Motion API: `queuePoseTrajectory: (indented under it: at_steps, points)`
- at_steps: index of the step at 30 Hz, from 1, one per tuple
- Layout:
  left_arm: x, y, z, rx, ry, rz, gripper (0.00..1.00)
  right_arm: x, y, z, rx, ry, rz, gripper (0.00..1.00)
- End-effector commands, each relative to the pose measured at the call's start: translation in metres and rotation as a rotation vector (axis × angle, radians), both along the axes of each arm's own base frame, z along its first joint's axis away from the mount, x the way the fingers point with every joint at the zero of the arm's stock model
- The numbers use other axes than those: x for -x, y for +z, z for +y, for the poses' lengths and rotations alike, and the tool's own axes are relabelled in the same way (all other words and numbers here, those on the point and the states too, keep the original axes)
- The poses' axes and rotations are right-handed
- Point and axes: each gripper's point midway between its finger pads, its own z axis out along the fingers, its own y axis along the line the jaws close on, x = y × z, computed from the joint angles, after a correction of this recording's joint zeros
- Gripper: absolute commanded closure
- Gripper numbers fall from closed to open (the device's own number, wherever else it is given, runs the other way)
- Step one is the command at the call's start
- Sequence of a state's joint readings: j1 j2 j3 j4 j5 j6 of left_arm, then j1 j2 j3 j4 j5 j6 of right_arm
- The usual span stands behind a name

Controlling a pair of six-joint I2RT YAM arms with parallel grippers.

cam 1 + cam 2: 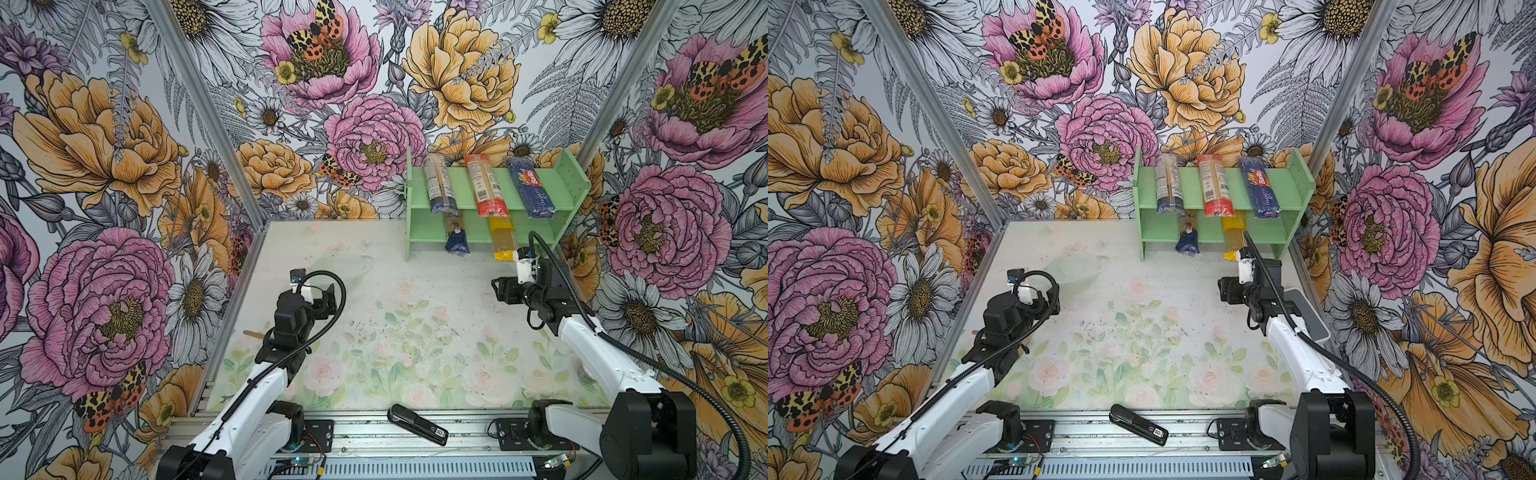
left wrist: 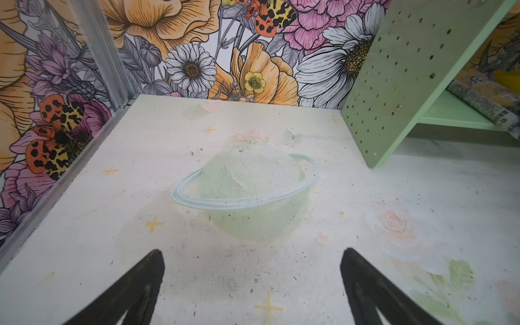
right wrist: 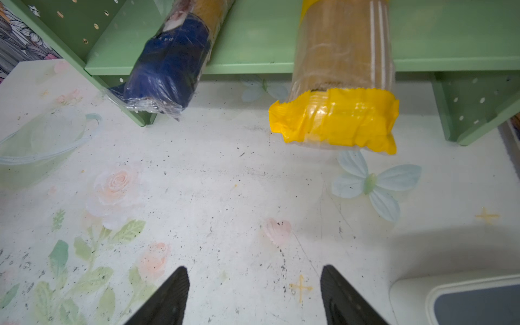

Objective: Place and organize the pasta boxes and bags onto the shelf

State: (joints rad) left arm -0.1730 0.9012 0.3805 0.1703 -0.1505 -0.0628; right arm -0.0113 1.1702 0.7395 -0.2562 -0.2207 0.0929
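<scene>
A black stapler-like object [image 1: 417,424] lies on the metal rail at the bottom centre of both top views. Beyond it, left of centre, the left gripper [image 2: 253,253] hangs over the floral tabletop [image 1: 415,332], fingers spread and empty. Right of centre, the right gripper [image 3: 254,270] is likewise spread and empty. It faces the pale mint-green two-tier shelf [image 1: 575,178] at upper right.

A yellow-ended clear spaghetti bag [image 1: 503,237] and a blue-gold windowed pack [image 1: 456,239] overhang the front edge of the lower tier. On the top tier lie a clear dark-blue-labelled pack [image 1: 438,185], a red-ended clear pack [image 1: 484,187] and a dark blue Barilla box [image 1: 530,187].
</scene>
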Motion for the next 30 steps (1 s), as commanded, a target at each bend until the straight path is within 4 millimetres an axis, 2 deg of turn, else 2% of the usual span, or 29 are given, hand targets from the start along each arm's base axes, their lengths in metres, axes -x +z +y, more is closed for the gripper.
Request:
queuePoseTrajectory:
  at_steps: [1, 5, 10, 18, 30]
  points:
    - [-0.014, 0.024, 0.017, -0.058, 0.05, -0.137, 0.01, -0.01, 0.014, -0.015, 0.054, -0.082, -0.108, 0.24]
    - [-0.024, 0.019, 0.024, -0.067, 0.046, -0.159, 0.01, -0.012, 0.014, -0.031, 0.106, -0.141, -0.182, 0.24]
    - [-0.033, -0.002, 0.025, -0.097, -0.023, -0.105, 0.01, -0.013, 0.006, -0.046, 0.118, -0.201, -0.26, 0.23]
    - [-0.038, -0.012, 0.031, -0.037, -0.032, -0.12, 0.01, -0.026, -0.011, -0.047, 0.124, -0.196, -0.248, 0.23]
    - [-0.048, -0.019, 0.043, 0.005, -0.024, -0.142, 0.01, -0.039, -0.019, -0.05, 0.115, -0.209, -0.281, 0.22]
